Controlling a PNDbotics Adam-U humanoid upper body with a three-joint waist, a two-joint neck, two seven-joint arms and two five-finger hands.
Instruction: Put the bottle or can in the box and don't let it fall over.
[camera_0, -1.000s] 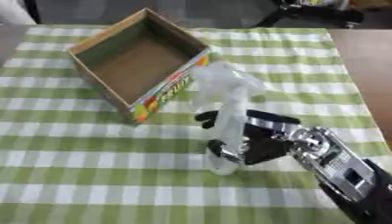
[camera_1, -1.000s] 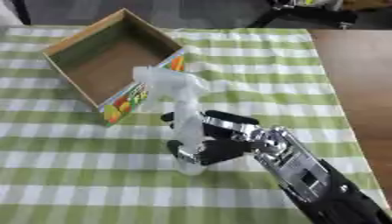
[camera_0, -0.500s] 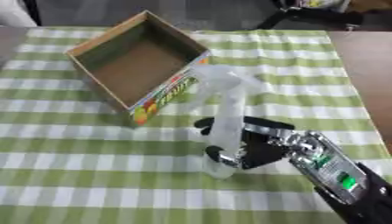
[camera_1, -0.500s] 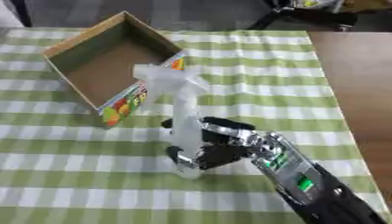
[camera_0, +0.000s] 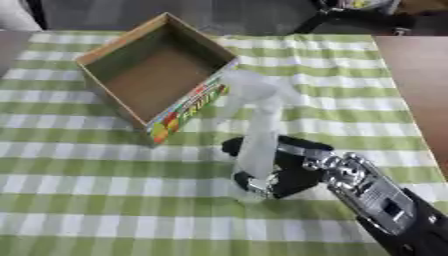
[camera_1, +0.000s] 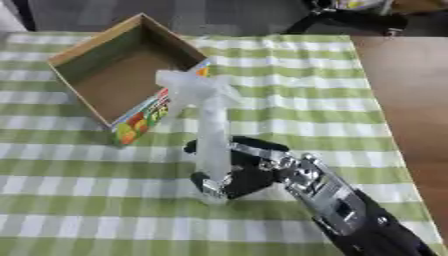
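The task is at its grasp stage, with the placing itself not yet done. The translucent white plastic spray bottle (camera_0: 258, 150) stands upright on the green-and-white checked cloth covering the tabletop (camera_0: 105, 200), just in front of the near corner of the open brown cardboard box with colourful fruit printing on its side (camera_0: 140, 80). The right robot hand (camera_0: 293, 167) has its black fingers (camera_0: 234, 146) curled round the lower body of the bottle from the right, thumb and fingers pinching it between them, so the hold looks made. Whether the base is touching the cloth or just clear of it cannot be told from either view. The box is empty inside (its bare brown floor shows in full) and lies up and to the left of the bottle, close by. What is left, as a judgement: carry the bottle over the near wall, set it down on the box floor with its trigger head up, and let go without tipping it, which its tall narrow shape makes harder. The left robot hand shows in neither view.
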